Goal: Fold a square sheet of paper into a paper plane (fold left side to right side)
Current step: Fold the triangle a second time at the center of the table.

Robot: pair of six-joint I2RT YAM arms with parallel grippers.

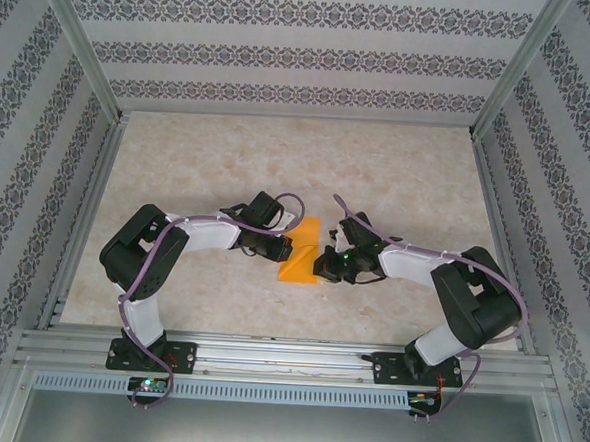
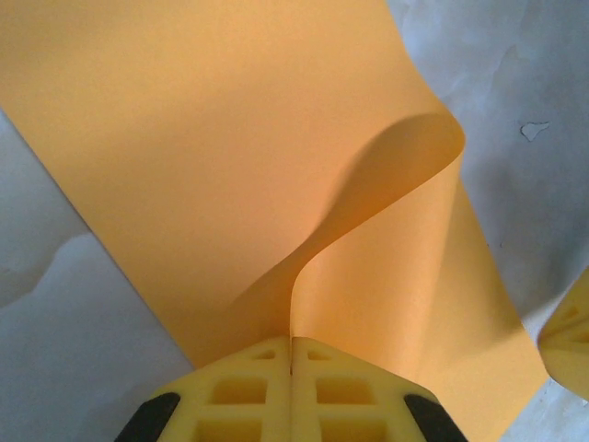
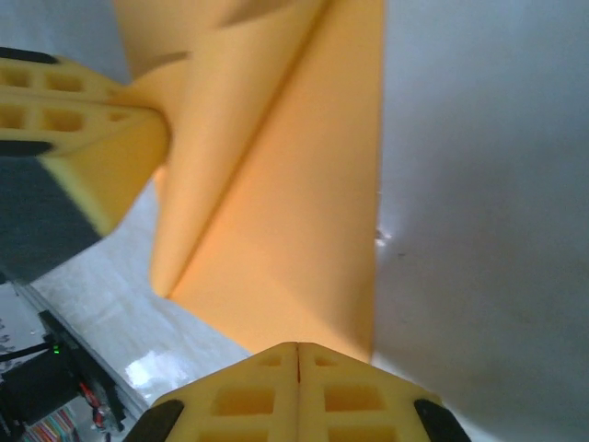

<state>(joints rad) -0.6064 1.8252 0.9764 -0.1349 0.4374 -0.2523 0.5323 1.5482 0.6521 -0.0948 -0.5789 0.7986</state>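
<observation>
**1. Sheet position.** The square sheet of paper (image 1: 298,261) is lying on the counter (image 1: 407,188), near its middle and directly between the two claws. In the top view it is showing as a narrow orange strip. The strip is running away from the arm bases and leaning slightly to the right at its far end.

**2. Left claw.** The left claw (image 2: 292,357) is holding its yellow fingers (image 2: 235,391) pressed together. It is clamping one edge of the sheet in the seam between them. From that seam the paper is rising off the counter, curling over in a smooth loop and bending toward the right side. The rest of the sheet is lying flat beneath the loop.

**3. Right claw.** The right claw (image 3: 298,357) is also holding its fingers together. Its tips are meeting the near edge of the sheet. Whether any paper is nipped between them cannot be told from the right wrist view. In that view the lifted flap is leaning across the flat part of the sheet, and one finger of the left claw is touching the flap at the upper left.

**4. Arms.** The left arm (image 1: 147,257) and the right arm (image 1: 471,292) are reaching inward from their bases. Their elbows are pointing outward, and their wrists are sitting close together beside the sheet.
</observation>
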